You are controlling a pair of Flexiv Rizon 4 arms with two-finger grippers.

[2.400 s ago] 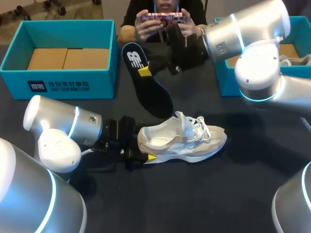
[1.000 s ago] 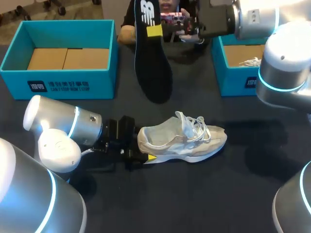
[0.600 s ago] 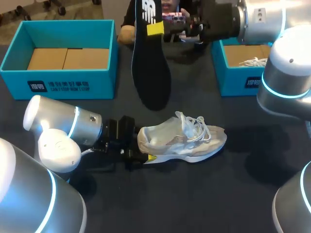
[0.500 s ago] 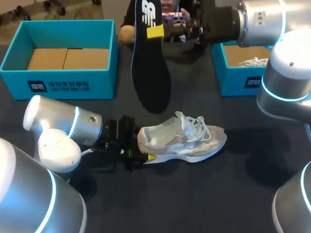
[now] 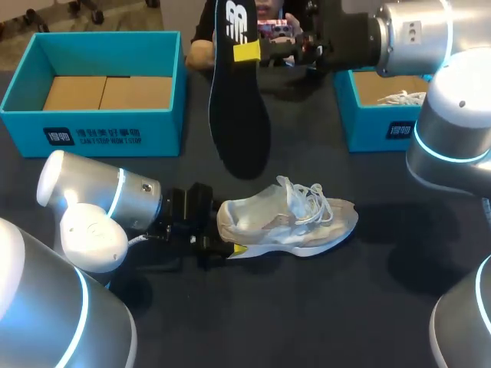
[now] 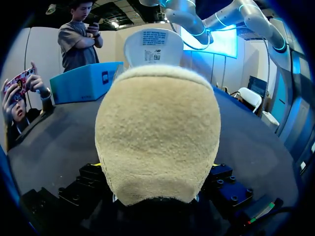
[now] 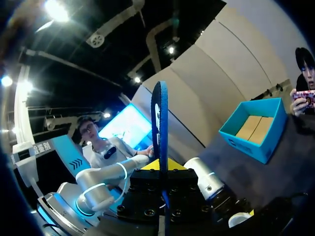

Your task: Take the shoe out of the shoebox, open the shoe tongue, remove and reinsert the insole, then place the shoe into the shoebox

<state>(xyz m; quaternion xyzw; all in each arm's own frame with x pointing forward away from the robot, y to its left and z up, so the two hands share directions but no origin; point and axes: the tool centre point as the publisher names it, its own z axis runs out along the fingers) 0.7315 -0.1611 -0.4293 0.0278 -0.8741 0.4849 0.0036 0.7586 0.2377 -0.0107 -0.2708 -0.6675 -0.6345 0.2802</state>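
A beige and white shoe (image 5: 290,222) lies on the dark table, toe to the right. My left gripper (image 5: 228,236) comes in from the left and holds the shoe's heel (image 6: 157,142) between wide-set fingers, one yellow tip (image 5: 239,249) showing at the near side. A black insole (image 5: 239,100) hangs upright above the table behind the shoe. My right gripper (image 5: 249,52) is shut on its upper part. In the right wrist view the insole (image 7: 160,123) stands edge-on between the yellow tips of that gripper (image 7: 160,165).
An open blue shoebox (image 5: 28,123) with brown card inside stands at the back left. A second blue shoebox (image 5: 368,130) at the back right holds white laces (image 5: 403,97) of another shoe. My right arm spans above that box.
My right gripper has lifted the insole from a low slant over the table to hanging upright, then held it nearly still. The shoe and left gripper have not moved.
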